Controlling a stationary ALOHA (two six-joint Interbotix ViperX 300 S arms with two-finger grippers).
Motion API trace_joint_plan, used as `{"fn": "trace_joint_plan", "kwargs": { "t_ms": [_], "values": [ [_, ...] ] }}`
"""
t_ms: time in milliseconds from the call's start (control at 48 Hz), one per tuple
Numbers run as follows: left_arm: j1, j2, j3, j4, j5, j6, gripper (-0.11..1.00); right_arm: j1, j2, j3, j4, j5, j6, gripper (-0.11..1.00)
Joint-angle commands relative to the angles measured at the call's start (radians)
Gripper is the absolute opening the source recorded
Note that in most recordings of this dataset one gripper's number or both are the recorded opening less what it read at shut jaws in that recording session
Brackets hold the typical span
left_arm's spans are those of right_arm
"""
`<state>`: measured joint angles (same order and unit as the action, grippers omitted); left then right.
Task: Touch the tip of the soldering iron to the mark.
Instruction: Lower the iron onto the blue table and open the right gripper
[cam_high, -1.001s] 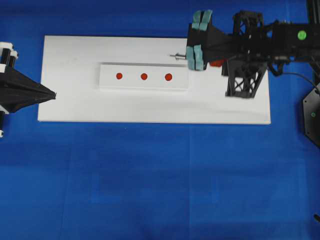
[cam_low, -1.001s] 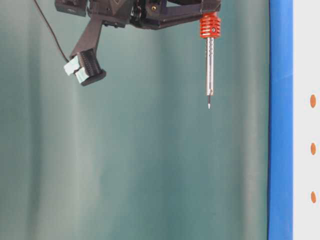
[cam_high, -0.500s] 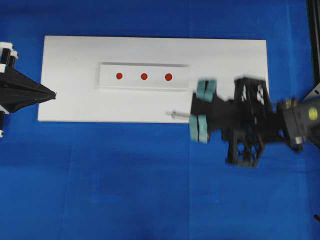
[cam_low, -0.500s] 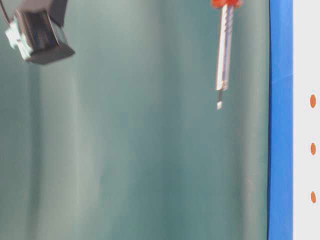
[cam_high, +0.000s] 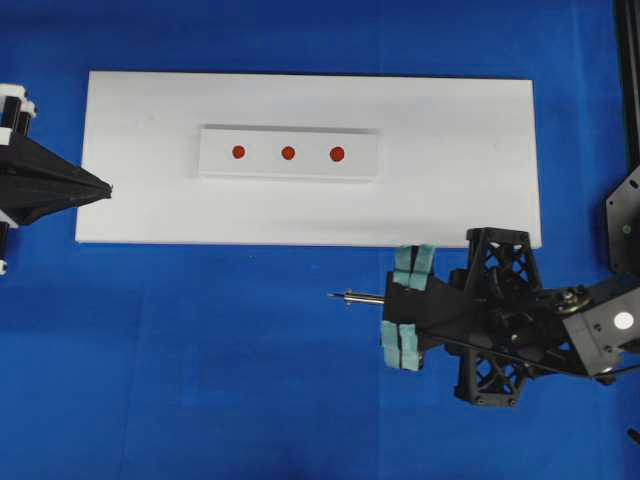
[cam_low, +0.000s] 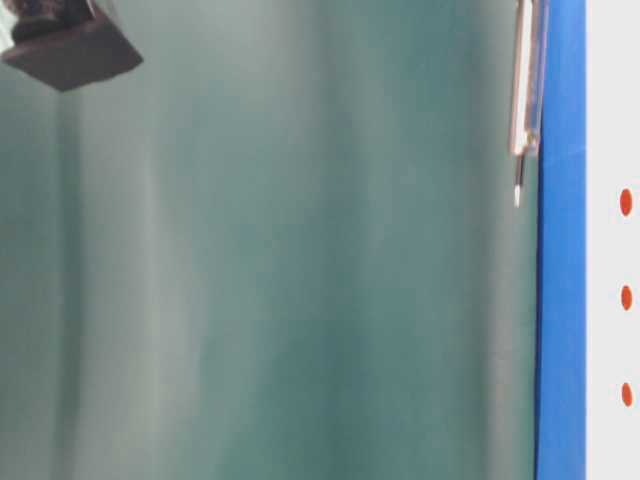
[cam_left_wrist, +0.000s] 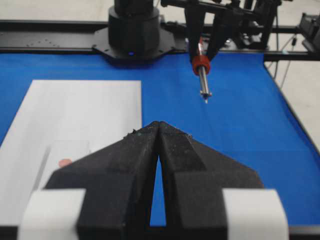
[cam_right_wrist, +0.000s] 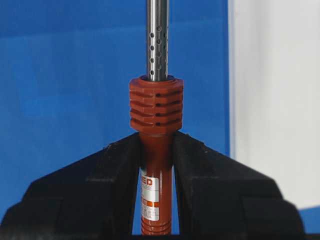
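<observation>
While the right gripper (cam_right_wrist: 157, 165) is clamping its jaws on the soldering iron (cam_right_wrist: 156, 115), the tip (cam_high: 333, 295) is hanging over blue cloth (cam_high: 200, 360), just off the white board (cam_high: 450, 130), well apart from the red marks (cam_high: 337, 154), left gripper (cam_left_wrist: 156, 145) resting closed, holding nothing.

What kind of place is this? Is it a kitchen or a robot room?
Most likely a robot test bench in a lab, not a kitchen. A black robot gripper clamps a soldering iron, a white board with three red dots lies on a blue mat, and black frame rails stand behind.
</observation>
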<state>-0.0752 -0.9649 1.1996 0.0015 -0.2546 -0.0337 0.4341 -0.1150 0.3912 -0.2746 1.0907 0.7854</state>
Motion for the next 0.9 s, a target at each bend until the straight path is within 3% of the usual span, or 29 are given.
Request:
{"fn": "trace_joint_plan", "kwargs": {
  "t_ms": [0,146,500,876],
  "values": [
    [-0.002,0.005,-0.011,0.000,-0.011,-0.002,0.00,-0.012,0.005,-0.041,-0.025,-0.029,-0.002,0.07],
    [-0.002,0.006,-0.011,0.000,-0.011,-0.002,0.00,-0.048,0.072,-0.104,-0.040,-0.060,-0.028,0.07],
    [-0.003,0.002,-0.012,0.000,-0.014,0.000,0.00,-0.083,0.256,-0.327,-0.032,-0.072,-0.198,0.07],
    [-0.002,0.000,-0.011,0.000,-0.011,0.000,0.00,-0.103,0.319,-0.368,-0.017,-0.078,-0.195,0.07]
  ]
}}
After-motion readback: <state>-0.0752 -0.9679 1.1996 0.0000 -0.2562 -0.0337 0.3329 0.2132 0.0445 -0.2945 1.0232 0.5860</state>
